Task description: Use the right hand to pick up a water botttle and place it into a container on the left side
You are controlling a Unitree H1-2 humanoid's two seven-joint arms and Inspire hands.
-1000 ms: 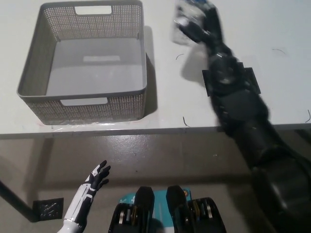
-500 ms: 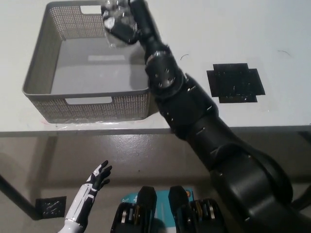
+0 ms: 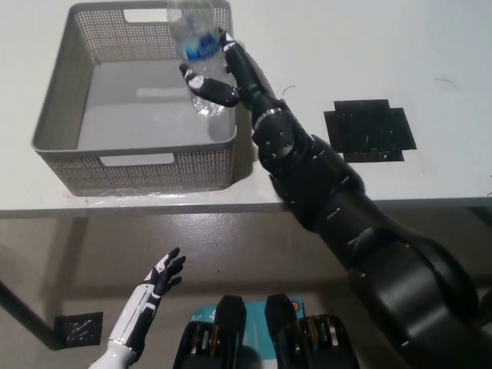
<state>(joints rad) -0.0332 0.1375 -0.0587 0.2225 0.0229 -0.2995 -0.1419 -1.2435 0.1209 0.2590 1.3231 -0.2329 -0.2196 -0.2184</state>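
One clear water bottle in the black right robot hand's grasp, roughly upright above the grey basket.

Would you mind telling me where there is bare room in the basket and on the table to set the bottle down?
The basket floor is bare throughout. On the table, free patches lie beyond the black mat and between it and the basket. The right hand, holding the water bottle, crowds the basket's right rim.
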